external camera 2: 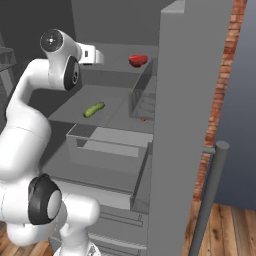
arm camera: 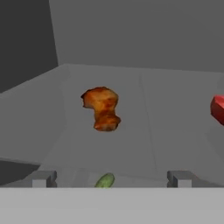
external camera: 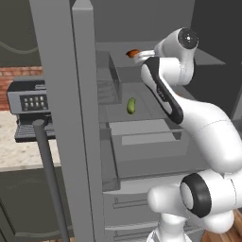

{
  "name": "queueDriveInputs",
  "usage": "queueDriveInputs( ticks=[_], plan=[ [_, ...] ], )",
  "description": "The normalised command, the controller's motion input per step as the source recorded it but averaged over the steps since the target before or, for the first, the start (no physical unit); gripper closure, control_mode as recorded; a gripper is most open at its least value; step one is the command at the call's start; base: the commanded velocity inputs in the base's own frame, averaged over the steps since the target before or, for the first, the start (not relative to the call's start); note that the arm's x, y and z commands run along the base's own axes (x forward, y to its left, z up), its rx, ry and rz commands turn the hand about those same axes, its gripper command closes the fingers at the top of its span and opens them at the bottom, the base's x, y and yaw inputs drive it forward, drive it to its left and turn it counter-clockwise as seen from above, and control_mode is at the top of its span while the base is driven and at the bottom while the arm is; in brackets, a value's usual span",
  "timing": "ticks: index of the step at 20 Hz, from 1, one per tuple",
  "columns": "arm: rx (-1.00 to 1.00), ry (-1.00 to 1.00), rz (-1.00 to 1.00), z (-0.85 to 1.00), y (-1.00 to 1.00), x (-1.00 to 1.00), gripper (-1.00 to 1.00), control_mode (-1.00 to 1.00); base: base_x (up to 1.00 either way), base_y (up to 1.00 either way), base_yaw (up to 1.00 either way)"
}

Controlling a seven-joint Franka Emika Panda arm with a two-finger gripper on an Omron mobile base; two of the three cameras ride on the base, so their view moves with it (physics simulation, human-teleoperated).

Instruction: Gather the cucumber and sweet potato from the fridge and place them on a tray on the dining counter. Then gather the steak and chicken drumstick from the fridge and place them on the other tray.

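Inside the open fridge (external camera 2: 200, 100), the white arm (external camera: 208, 132) is seen bent at the elbow and reaching to the upper shelf. The gripper (arm camera: 109, 178) is held with jaws wide apart, empty, before the chicken drumstick (arm camera: 102, 108); the steak (external camera 2: 138, 60) lies to its right. The cucumber (external camera 2: 93, 109) rests on the shelf below.

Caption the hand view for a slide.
Open gripper faces a chicken drumstick on the fridge shelf, steak at the right edge, cucumber below.
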Motion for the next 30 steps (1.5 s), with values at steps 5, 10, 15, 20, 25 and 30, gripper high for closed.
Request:
queueDriveInputs(
  ticks=[5, 10, 15, 20, 25, 30],
  plan=[
    [0.00, 0.00, 0.00, 0.00, 0.17, 0.27, -1.00, -1.00, 0.00, 0.00, 0.00],
    [0.00, 0.03, 0.00, -0.07, 0.09, 0.29, -1.00, -1.00, 0.00, 0.00, 0.00],
    [0.00, 0.00, 0.00, -0.08, 0.00, 0.31, -1.00, -1.00, 0.00, 0.00, 0.00],
    [0.00, 0.00, 0.00, 0.00, 0.00, 0.30, -1.00, -1.00, 0.00, 0.00, 0.00],
    [0.00, 0.00, 0.00, 0.00, 0.00, 0.28, -1.00, -1.00, 0.00, 0.00, 0.00],
    [0.00, 0.00, 0.00, -0.02, 0.00, 0.25, -1.00, -1.00, 0.00, 0.00, 0.00]
  ],
)
